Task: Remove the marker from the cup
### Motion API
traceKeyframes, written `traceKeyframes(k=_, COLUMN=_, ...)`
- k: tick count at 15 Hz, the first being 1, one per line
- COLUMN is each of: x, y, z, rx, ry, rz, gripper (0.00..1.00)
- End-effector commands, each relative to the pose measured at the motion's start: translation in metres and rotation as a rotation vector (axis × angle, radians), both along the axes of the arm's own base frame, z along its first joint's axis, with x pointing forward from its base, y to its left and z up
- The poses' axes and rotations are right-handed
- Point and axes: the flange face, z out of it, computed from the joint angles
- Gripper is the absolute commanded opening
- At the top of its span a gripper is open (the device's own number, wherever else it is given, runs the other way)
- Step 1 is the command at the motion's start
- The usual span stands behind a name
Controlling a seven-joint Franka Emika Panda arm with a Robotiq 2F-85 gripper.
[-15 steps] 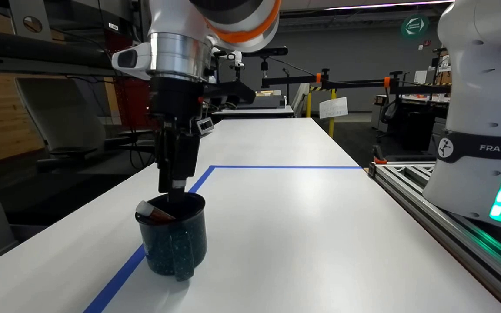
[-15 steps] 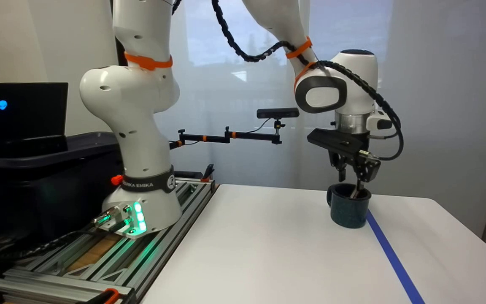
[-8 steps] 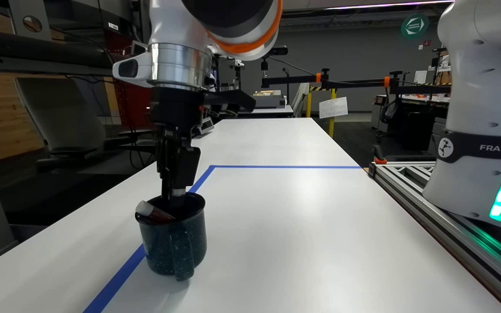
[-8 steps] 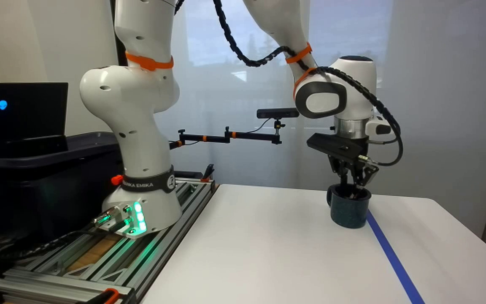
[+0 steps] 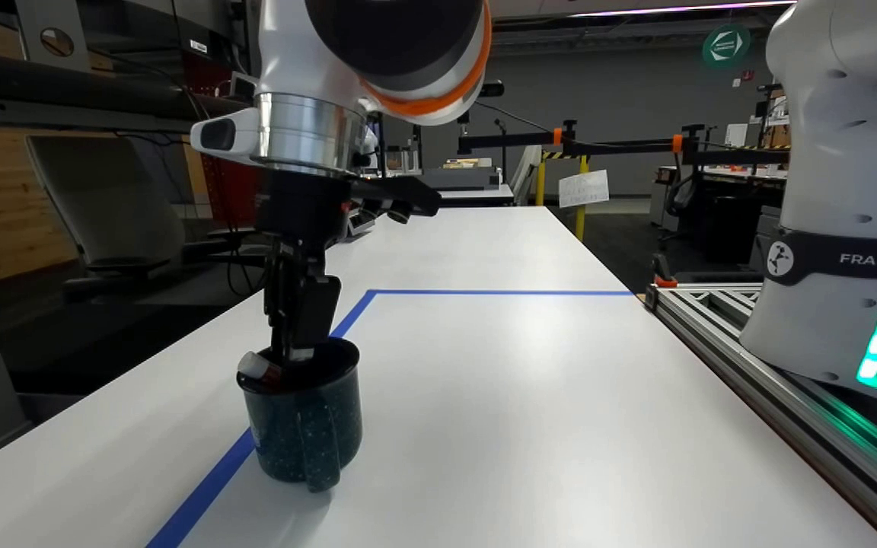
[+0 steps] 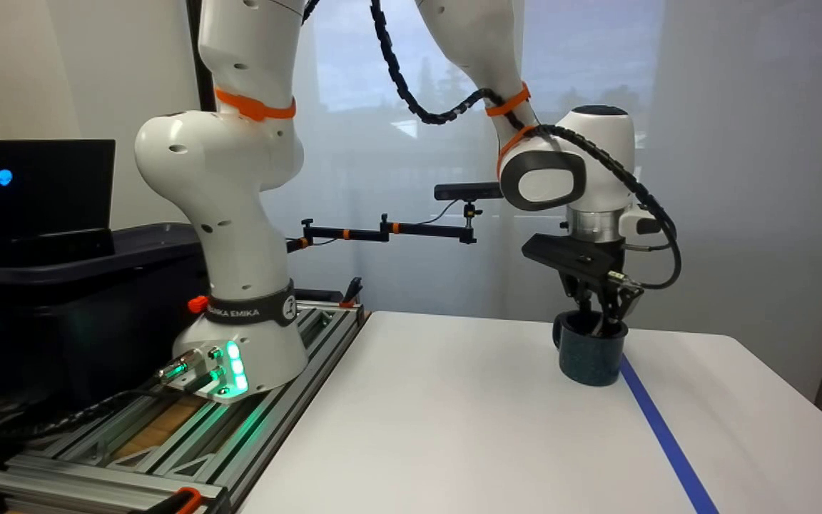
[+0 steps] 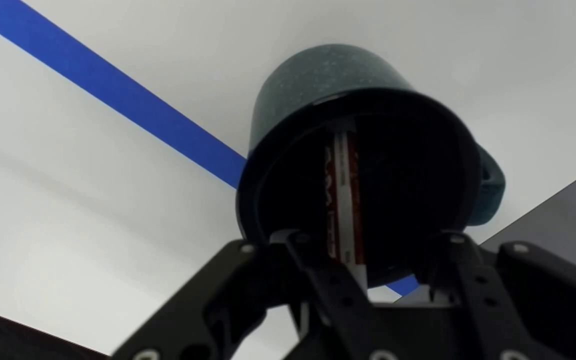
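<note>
The dark teal speckled cup [image 5: 305,438] stands upright on the table in both exterior views [image 6: 591,363] and fills the middle of the wrist view [image 7: 328,72]. The marker [image 7: 344,195] leans inside it, red-brown with a white stripe. Its white end [image 5: 253,366] rests at the rim in an exterior view. My gripper [image 7: 370,240] is open, pointing down. Its fingers reach into the cup mouth, also seen in the exterior views [image 5: 294,356] [image 6: 599,314]. In the wrist view the marker lies between the fingers, closer to the left one. The fingertips are lost in the cup's dark interior.
The cup stands by a blue tape line [image 5: 206,487] on the white table [image 5: 530,426]. Its handle [image 5: 320,449] sticks out at the side. The robot base [image 6: 247,343] stands on a metal frame beside the table. A camera on a boom [image 6: 469,191] stands behind.
My gripper has moved down into the cup, and lately a little toward the marker's white end. The cup has not visibly moved.
</note>
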Motion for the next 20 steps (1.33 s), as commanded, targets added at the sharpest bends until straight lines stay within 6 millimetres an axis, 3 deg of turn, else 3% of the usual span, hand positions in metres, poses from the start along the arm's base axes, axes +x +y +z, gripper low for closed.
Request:
traceKeyframes(k=1, x=0.008, y=0.006, z=-0.005, rx=0.008, ry=-0.024, rz=-0.007, gripper=0.42)
traceKeyframes(k=2, x=0.010, y=0.006, z=-0.006, rx=0.008, ry=-0.026, rz=-0.005, gripper=0.18)
traceKeyframes(k=4, x=0.011, y=0.006, z=-0.004, rx=0.009, ry=-0.036, rz=0.002, gripper=0.16)
traceKeyframes(k=6, x=0.010, y=0.005, z=0.005, rx=0.011, ry=-0.042, rz=0.009, gripper=0.01)
traceKeyframes(k=11, x=-0.001, y=0.000, z=0.053, rx=0.031, ry=-0.039, rz=0.001, gripper=0.05)
traceKeyframes(k=15, x=-0.016, y=-0.024, z=0.099, rx=0.048, ry=-0.013, rz=-0.085, gripper=0.05)
traceKeyframes(k=18, x=-0.030, y=-0.063, z=0.123, rx=0.036, ry=0.027, rz=-0.193, gripper=0.05)
traceKeyframes(k=20, x=-0.039, y=-0.103, z=0.124, rx=0.016, ry=0.036, rz=-0.298, gripper=0.05)
